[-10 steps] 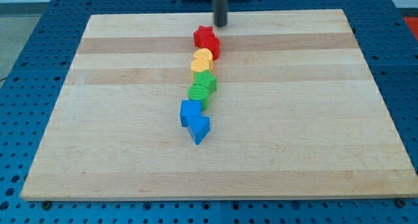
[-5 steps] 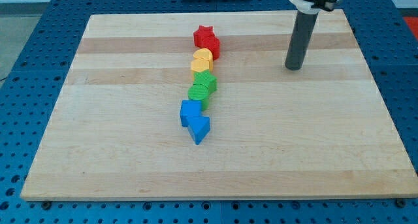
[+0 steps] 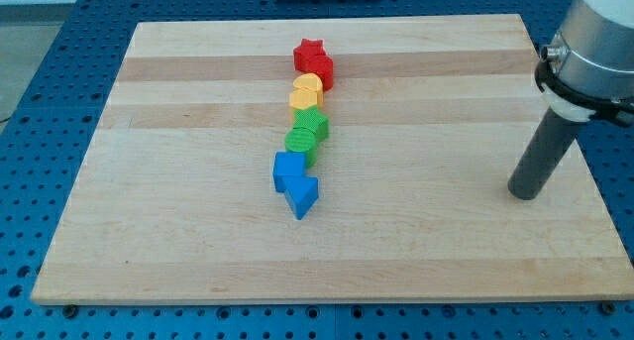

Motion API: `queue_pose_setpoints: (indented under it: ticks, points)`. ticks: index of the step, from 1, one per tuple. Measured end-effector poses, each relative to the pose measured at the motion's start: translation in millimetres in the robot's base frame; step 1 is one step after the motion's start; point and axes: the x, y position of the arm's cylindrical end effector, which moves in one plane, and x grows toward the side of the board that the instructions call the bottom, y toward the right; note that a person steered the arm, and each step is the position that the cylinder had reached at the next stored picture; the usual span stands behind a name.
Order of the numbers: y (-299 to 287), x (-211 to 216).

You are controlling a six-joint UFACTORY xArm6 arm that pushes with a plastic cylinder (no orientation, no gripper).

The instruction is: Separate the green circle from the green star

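Both green blocks (image 3: 306,134) unmoved, touching — my tip (image 3: 524,194), gripperless, has swung further right, well apart.

My tip (image 3: 526,193) moved from view's top centre, near red star (image 3: 310,54), to view's right edge, well apart from blocks.

A pale wooden board (image 3: 178,231) lies on a blue pegboard table (image 3: 40,102). Well to the view's left of my tip (image 3: 526,193), coloured blocks (image 3: 303,132) form a touching line.
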Motion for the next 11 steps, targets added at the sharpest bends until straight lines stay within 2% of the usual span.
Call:
queue_pose_setpoints:
  ticks: [4,5,6,7,8,9,10,11]
  points:
    - [-1,-44]
    - [-40,-104]
    - [-92,-141]
    - [-152,-126]
    - [-199,-76]
    - [-240,-76]
    - [-249,-83]
    - [-257,-72]
